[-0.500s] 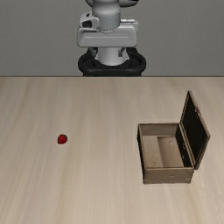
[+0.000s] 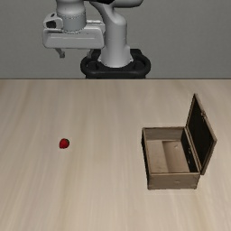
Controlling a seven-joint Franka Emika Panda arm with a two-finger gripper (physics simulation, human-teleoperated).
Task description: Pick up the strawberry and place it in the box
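A small red strawberry [image 2: 64, 143] lies on the wooden table at the exterior view's left. The brown wooden box [image 2: 173, 181] stands at the right, its hinged lid [image 2: 203, 133] propped up on the right side and its inside bare. My gripper [image 2: 61, 51] hangs high at the top left of the exterior view, beneath the white hand, well above and behind the strawberry and far from the box. Nothing is in it.
The robot's black base [image 2: 113, 65] stands at the table's far edge in the middle. Light wood tabletop [image 2: 108, 171] spreads between the strawberry and the box.
The hand has swung from above the base toward the exterior view's left. The strawberry and box have not moved.
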